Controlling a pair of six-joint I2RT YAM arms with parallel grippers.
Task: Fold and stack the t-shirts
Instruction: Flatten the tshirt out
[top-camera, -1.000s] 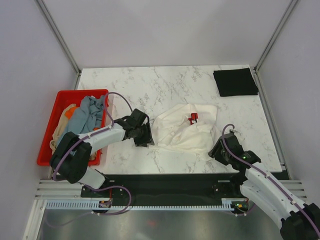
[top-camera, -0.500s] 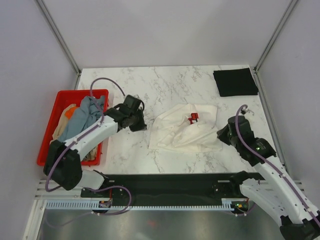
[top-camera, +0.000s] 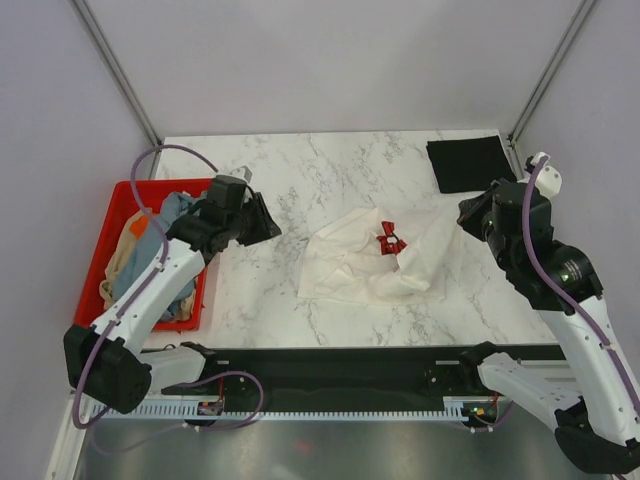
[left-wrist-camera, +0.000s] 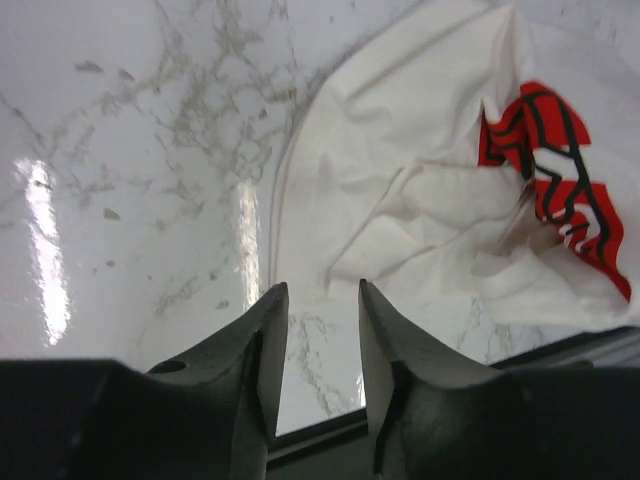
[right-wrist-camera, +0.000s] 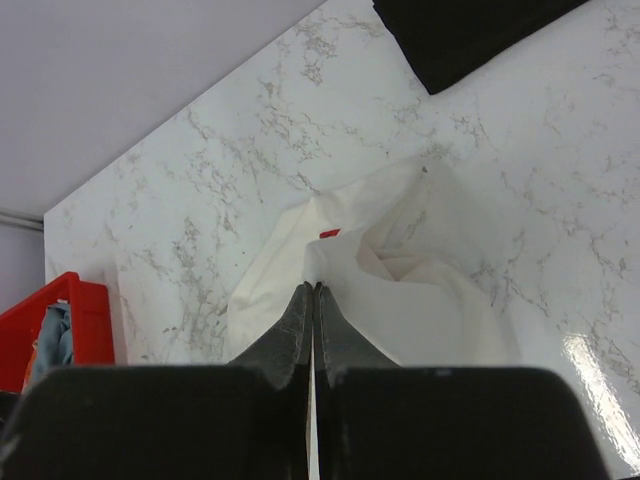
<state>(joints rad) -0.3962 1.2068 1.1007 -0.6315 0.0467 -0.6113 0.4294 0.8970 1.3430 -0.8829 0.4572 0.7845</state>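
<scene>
The left jaws stand slightly apart and empty, above the table (top-camera: 300, 170) between the crate (top-camera: 135, 190) and the cream shirt (top-camera: 345, 265). The right jaws are clenched on that shirt's right edge, holding it up off the table. The rest of the shirt lies crumpled mid-table, its red print (top-camera: 388, 240) bunched on top. A black shirt (top-camera: 470, 163) lies folded flat at the far right corner. More shirts (top-camera: 175, 230) are heaped in the crate.
</scene>
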